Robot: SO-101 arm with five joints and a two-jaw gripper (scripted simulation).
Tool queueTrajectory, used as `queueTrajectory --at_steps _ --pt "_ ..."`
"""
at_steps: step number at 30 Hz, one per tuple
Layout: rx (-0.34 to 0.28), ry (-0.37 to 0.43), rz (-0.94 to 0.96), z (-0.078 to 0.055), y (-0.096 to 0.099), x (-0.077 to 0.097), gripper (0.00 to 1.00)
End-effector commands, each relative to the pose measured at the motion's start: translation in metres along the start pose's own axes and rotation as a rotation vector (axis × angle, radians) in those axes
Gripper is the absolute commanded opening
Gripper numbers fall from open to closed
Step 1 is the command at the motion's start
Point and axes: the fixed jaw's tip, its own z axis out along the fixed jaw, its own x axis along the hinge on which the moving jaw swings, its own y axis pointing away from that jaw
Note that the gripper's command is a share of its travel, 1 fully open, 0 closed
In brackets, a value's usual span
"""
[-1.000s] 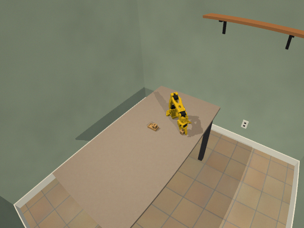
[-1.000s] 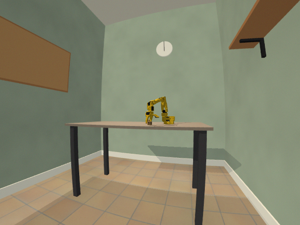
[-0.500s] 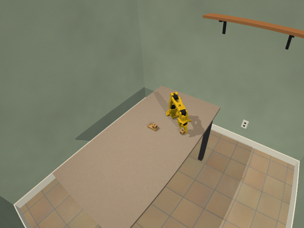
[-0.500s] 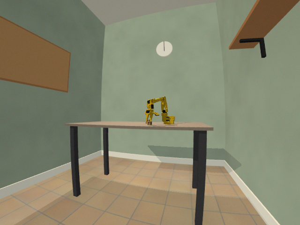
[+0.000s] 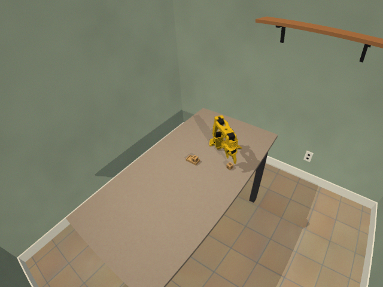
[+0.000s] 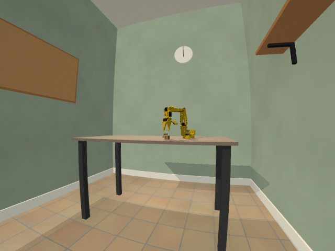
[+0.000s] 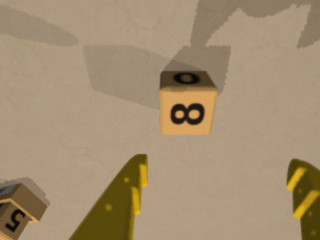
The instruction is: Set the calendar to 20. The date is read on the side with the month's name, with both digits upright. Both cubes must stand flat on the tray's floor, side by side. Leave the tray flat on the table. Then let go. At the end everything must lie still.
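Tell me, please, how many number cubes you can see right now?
2. One cube, showing 8 on top and 0 on its side, stands alone on the table, beyond the open jaws. The other cube, showing a 5, sits in the tray.

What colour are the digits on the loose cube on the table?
Black, on the tan cube; the wrist view shows an 8 and a 0 best.

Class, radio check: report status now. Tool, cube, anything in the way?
Tool open, holding nothing, above table. Loose cube on table outside tray, 8 on top, 0 on a side. Nothing seen between tool and cube.
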Motion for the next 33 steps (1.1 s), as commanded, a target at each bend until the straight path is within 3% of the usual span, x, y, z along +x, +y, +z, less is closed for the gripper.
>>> queueTrajectory --at_steps 1,23,28,33 --pt "0.067 0.02 -0.001 -0.014 -0.006 -0.001 0.36" --pt "0.076 0.023 -0.001 -0.015 -0.006 -0.001 0.36" --pt "0.144 0.046 -0.001 -0.027 -0.008 0.0 0.36" --pt "0.275 0.088 -0.001 -0.051 -0.009 0.0 0.35"
